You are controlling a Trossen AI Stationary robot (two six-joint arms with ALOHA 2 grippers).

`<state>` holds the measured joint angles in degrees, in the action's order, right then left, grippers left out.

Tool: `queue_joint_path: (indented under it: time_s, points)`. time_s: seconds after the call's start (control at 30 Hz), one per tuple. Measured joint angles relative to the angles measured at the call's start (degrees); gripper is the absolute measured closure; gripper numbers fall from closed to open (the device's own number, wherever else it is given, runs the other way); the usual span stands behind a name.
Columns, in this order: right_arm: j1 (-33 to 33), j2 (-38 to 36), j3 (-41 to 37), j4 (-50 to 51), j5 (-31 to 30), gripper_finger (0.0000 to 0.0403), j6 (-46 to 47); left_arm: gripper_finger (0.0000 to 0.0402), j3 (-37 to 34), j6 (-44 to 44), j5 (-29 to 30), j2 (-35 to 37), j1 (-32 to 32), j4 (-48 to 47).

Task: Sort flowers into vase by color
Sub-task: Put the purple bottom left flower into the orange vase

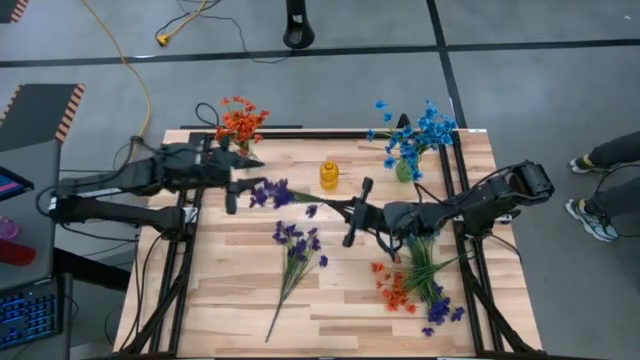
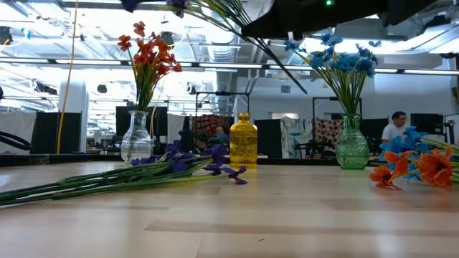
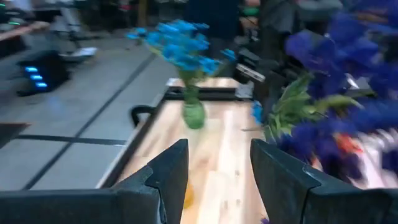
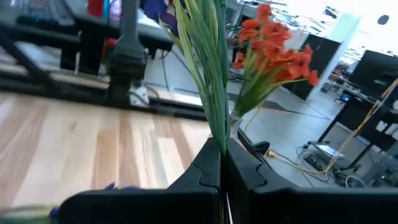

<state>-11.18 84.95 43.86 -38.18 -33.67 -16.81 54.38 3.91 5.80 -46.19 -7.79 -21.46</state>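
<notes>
Purple flower sprig (image 1: 278, 193), long green stem, in right gripper's (image 1: 352, 212) fingers

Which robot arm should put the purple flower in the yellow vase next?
Probably the right. The right hand is already shut on a purple flower, held in the air close to the yellow vase. The left hand is open and empty, over by the orange flowers' vase.

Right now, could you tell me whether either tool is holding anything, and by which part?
The right tool is shut on the purple sprig, gripping its green stems well below the blossoms. The left tool is open and empty.
</notes>
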Motion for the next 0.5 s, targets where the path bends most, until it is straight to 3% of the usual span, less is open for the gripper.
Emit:
queue_joint_path:
  time_s: [0.33, 0.5]
  points:
    - [5.2, 0.0, 0.0, -9.1, 3.5, 0.0371, 2.4, 0.0239, -10.7, -3.3, 3.7, 12.6, 0.0, 0.8]
    - [7.6, 0.2, 0.0, -11.4, 9.1, 0.0372, 4.2, 0.0239, -21.3, -6.0, 2.6, 13.9, 0.0, 16.9]
